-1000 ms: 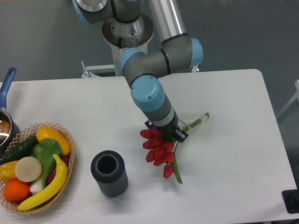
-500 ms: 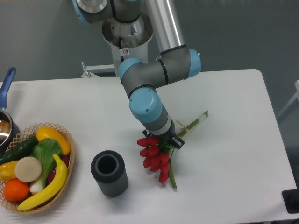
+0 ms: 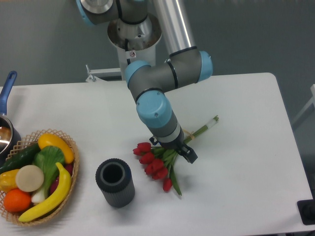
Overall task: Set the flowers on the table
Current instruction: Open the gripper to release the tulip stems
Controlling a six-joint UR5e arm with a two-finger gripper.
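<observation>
Right now the flowers (image 3: 156, 163) look like they lie on the table (image 3: 246, 147), near its middle. Their red heads point toward the front left, close to a dark cup (image 3: 115, 182). Their green stems run the other way, up and to the right, and the cut ends stick out past the arm.

The gripper (image 3: 178, 149) is low over the bunch, right where the stems meet the heads. From where I stand, the arm's wrist hides most of the fingers. One dark tip pokes out on the right side of the stems. The fingers have let go of the stems.

The main thing to watch is the line of the bunch. It is long and slanted, from the front left to the back right. The gripper sits across that line, near its middle. So I think the safe way out is straight up. A pull to the side could drag the stems along and spin the whole bunch.

A basket (image 3: 37, 177) of fruit sits far off at the left edge, well apart from the flowers.

I think the job is almost done, if the fingers come away cleanly.
</observation>
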